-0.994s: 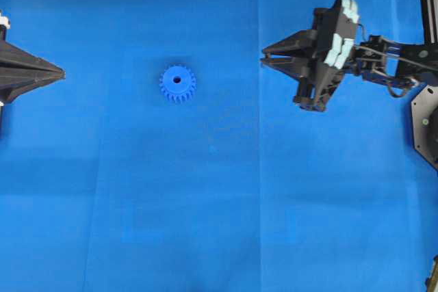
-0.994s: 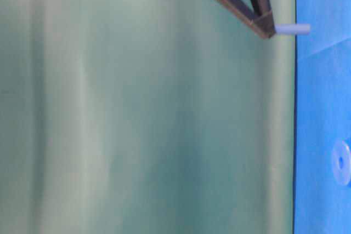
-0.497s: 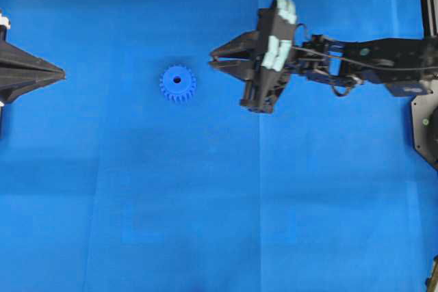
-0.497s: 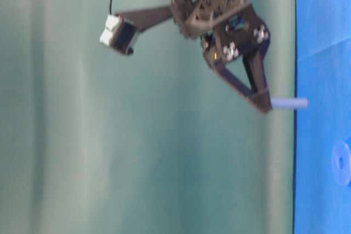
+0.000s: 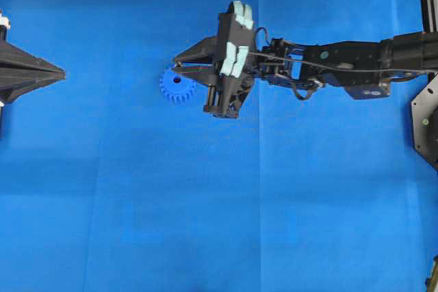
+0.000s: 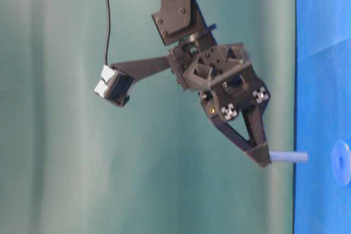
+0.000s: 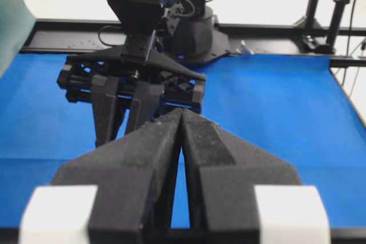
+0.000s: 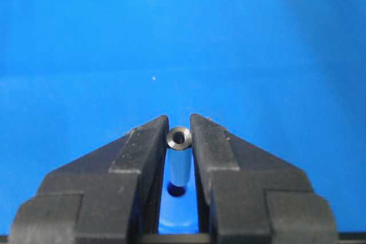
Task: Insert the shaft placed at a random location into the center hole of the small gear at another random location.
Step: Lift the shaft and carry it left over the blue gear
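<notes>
Your right gripper (image 8: 178, 141) is clamped on the shaft (image 8: 178, 161), its tips over the small gear's (image 5: 176, 87) upper right edge. Below the shaft, the center hole (image 8: 176, 190) shows. Your left gripper (image 7: 181, 119) sits closed, well apart.

Robotics lab: blue cloth bench (image 5: 205, 223), green backdrop (image 6: 66, 135), cam stands (image 7: 337, 4), cabling.

From behind the left gripper (image 7: 181, 119), its jaws pressed together, the right gripper (image 7: 127, 124) hangs over the blue mat (image 7: 274, 107).
</notes>
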